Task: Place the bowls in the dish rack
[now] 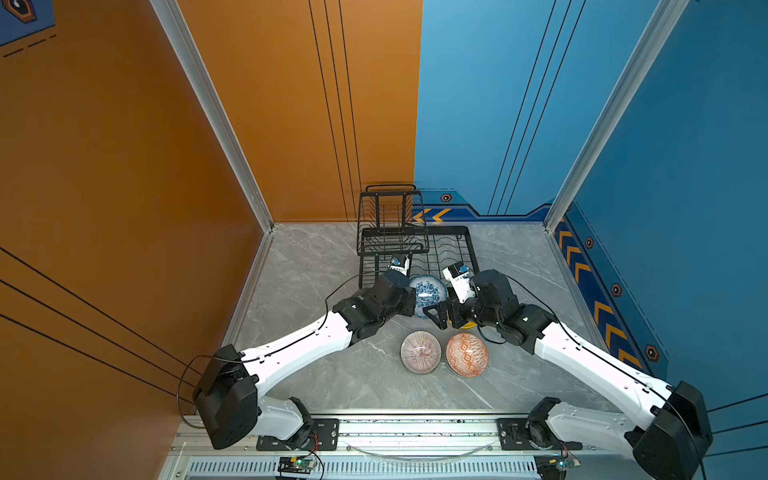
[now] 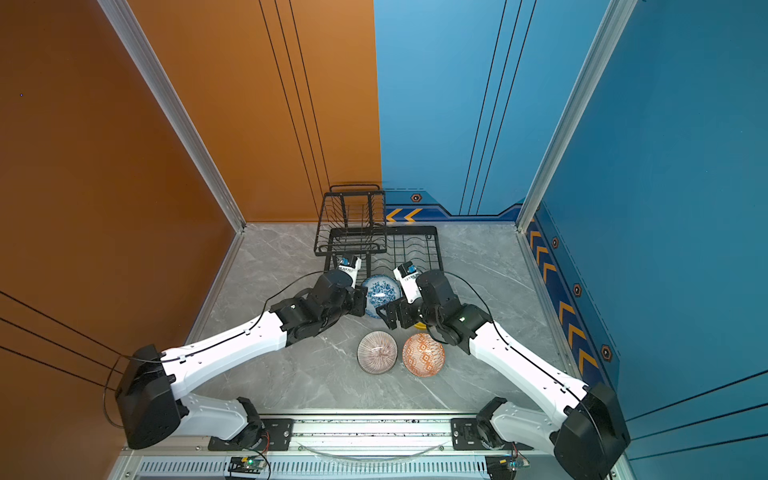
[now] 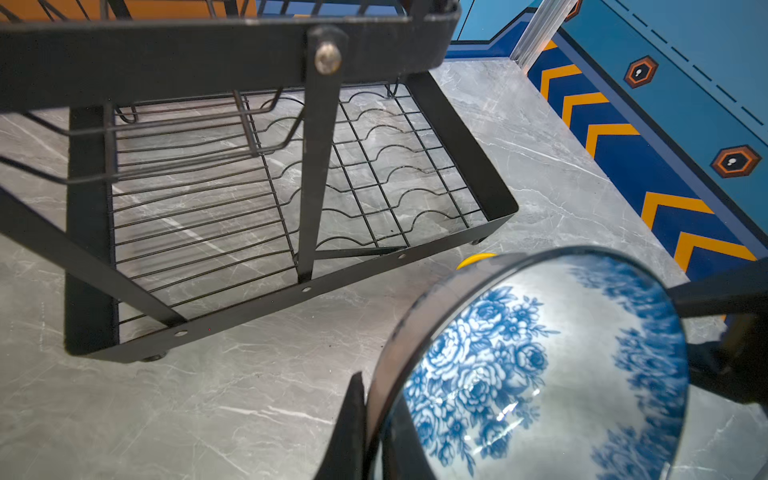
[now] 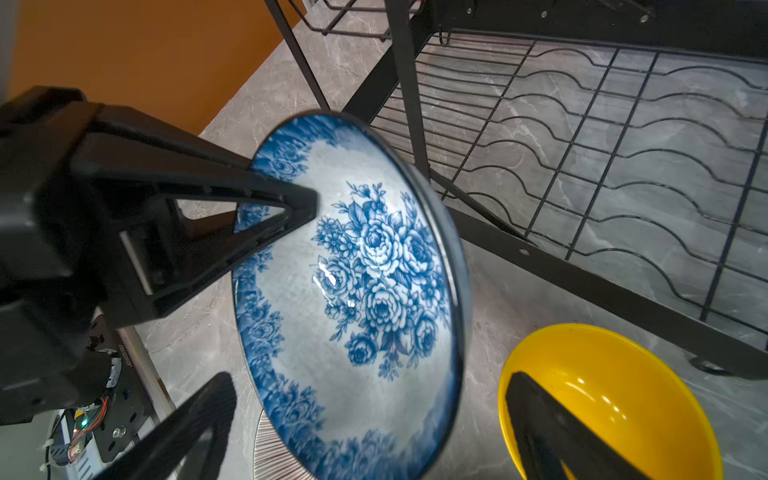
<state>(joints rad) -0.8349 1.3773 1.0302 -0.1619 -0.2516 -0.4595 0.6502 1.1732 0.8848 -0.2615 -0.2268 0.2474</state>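
Observation:
My left gripper (image 1: pixel 411 301) (image 3: pixel 374 419) is shut on the rim of the blue-white floral bowl (image 1: pixel 430 291) (image 2: pixel 381 291) (image 4: pixel 353 291), holding it tilted on edge above the table. It hangs just in front of the black wire dish rack (image 1: pixel 453 249) (image 3: pixel 469 153). My right gripper (image 1: pixel 439 318) (image 4: pixel 370 380) stands open beside the bowl's face, one finger over the yellow bowl (image 4: pixel 615 395) (image 1: pixel 467 325). The pinkish striped bowl (image 1: pixel 420 352) and the orange-white bowl (image 1: pixel 466 354) rest on the table nearer the front.
The rack's raised upper basket (image 1: pixel 390 220) overhangs its left half, and its lower tier of wavy slots (image 4: pixel 623 166) holds nothing. An orange wall stands at the left and a blue wall at the right. A metal rail (image 1: pixel 415 428) runs along the front.

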